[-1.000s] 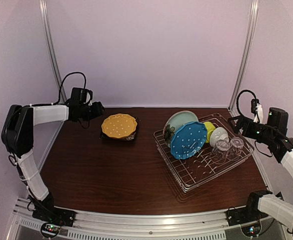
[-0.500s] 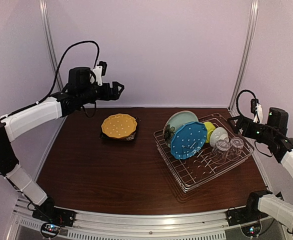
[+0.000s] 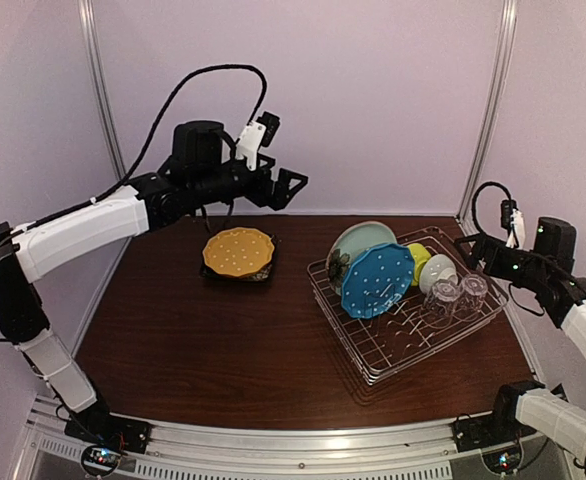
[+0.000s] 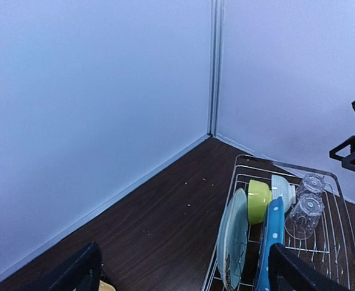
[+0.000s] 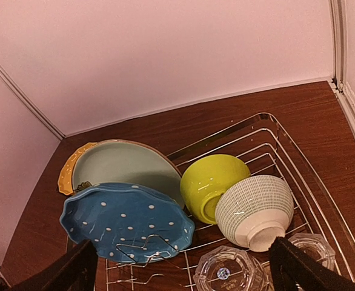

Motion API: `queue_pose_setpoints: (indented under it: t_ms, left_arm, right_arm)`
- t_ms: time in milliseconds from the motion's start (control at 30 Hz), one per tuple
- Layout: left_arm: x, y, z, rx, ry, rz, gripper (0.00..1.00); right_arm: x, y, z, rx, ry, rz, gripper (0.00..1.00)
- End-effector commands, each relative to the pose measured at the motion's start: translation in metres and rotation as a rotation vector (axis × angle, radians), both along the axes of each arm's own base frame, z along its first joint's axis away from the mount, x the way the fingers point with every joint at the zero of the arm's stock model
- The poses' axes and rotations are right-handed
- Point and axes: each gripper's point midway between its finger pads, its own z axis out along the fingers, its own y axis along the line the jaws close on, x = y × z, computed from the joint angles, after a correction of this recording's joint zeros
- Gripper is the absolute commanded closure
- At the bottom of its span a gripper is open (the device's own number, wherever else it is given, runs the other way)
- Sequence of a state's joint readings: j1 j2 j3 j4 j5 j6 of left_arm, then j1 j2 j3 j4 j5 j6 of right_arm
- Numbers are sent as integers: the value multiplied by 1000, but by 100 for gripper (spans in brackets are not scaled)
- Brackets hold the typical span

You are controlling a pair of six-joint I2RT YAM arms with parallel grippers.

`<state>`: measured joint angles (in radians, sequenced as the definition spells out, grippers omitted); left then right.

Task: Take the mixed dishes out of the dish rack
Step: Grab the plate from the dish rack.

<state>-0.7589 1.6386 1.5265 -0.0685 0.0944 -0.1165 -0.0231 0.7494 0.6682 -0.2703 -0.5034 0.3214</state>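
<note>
Across the right half of the overhead frame, we see the large silver wire dish rack (image 3: pixel 403 352) lying at a slant on the dark brown wooden worktop (image 3: pixel 203 350). Its upper left end holds the round pale teal plate (image 3: pixel 359 238) standing on edge. The scalloped blue plate with white dots (image 3: pixel 376 280) leans just in front of it and overlaps it. Right of these, towards the rack's far corner, the yellow-green bowl (image 3: pixel 420 260) and the white bowl with a fine grid pattern (image 3: pixel 436 272) lie tipped on their sides, touching each other. Just below them in the frame, two clear glasses (image 3: pixel 443 298) sit side by side among the prongs.

Left of the rack and apart from it, in the upper middle of the worktop, the orange plate with white dots (image 3: pixel 238 251) rests on the black square plate (image 3: pixel 235 277). We see only that plate's dark edge beneath the orange one.

The left end effector (image 3: pixel 293 190) hangs in the air above and to the right of the orange plate, well apart from the rack. Its fingers (image 4: pixel 80 273) are spread wide with nothing between them. The right end effector (image 3: pixel 469 248) hovers at the rack's upper right corner, near the white bowl and the glasses. Its fingers (image 5: pixel 74 267) are likewise wide apart and grip nothing.
</note>
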Motion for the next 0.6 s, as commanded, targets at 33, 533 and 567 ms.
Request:
queue_pose_setpoints:
  t_ms: [33,533,567]
  left_arm:
    - [-22,-54,-24,122,7,-174,3]
    - [-31,-138,-126,337,121,-278,16]
    - [-32,-141,-129,342,125,-287,18]
  right_arm:
    - [-2,3,-3,9,-5,15,0]
    - [-3,3,-14,4,9,17,0]
    - [-3,2,-14,4,9,15,0]
